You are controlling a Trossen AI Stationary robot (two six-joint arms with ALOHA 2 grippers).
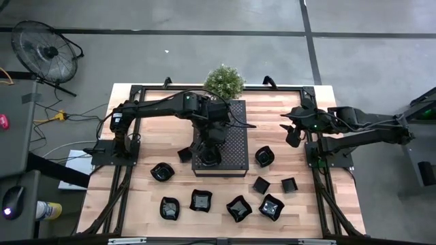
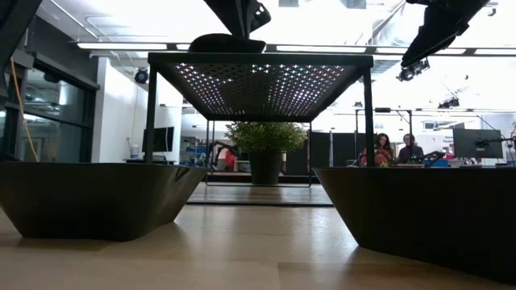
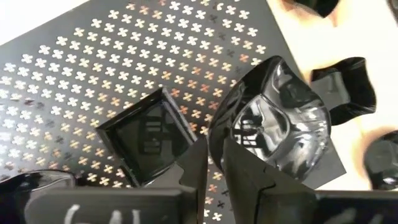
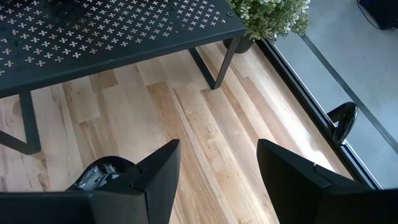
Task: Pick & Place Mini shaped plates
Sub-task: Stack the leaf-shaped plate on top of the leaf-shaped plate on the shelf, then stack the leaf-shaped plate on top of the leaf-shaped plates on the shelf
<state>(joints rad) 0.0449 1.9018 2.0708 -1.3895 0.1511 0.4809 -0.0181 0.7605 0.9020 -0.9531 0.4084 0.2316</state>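
One wavy-rimmed plate (image 3: 283,118) sits at the left end effector's opening fingers on the perforated tray (image 3: 93,68).

The left arm is reaching in from the bench's left edge toward its middle, its wrist bending downward, and the left end effector (image 1: 208,151) is letting go of a thin glossy rim. The right arm is hovering by the right edge, the right end effector (image 4: 217,165) partly open.
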